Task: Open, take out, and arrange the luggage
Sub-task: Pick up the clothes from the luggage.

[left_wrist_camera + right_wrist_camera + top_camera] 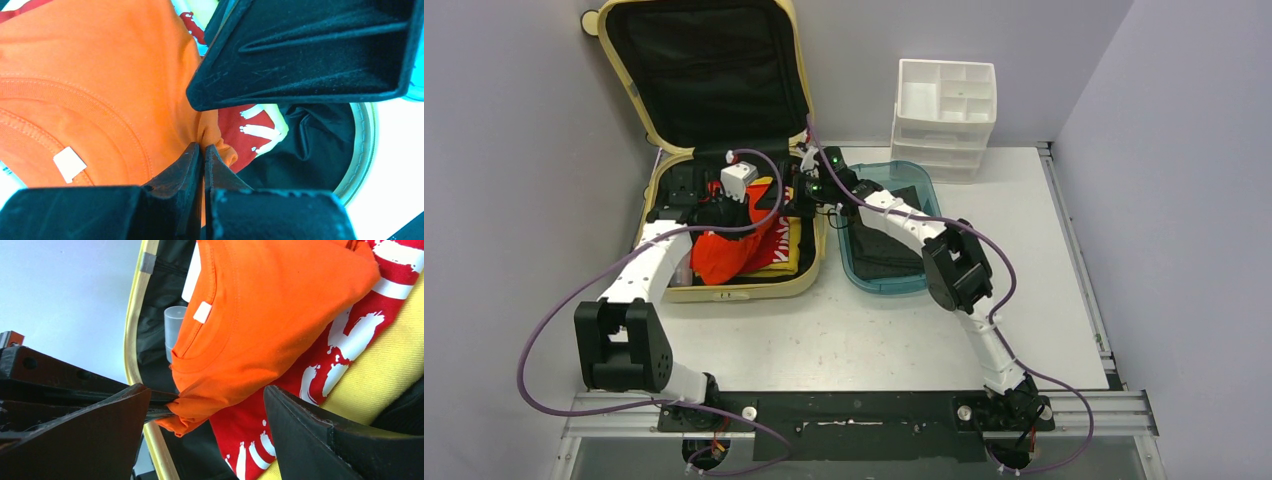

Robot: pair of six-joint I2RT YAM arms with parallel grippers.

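The pale-yellow luggage (754, 288) lies open at the back left, its black-lined lid standing up. Clothes fill its base: an orange T-shirt (724, 255) on top, a red shirt with white print (345, 350) and a yellow garment (395, 370) under it. My left gripper (203, 148) is shut on a bunched edge of the orange T-shirt (100, 90), lifting it over the case. My right gripper (207, 412) hangs open right beside that pinch, one finger on each side of the orange fabric (270, 315), not closed on it.
A teal tray (849, 262) holding dark cloth sits just right of the luggage. A white drawer organizer (944, 115) stands at the back right. A clear-capped bottle (175, 322) lies inside the case by its yellow rim (133, 340).
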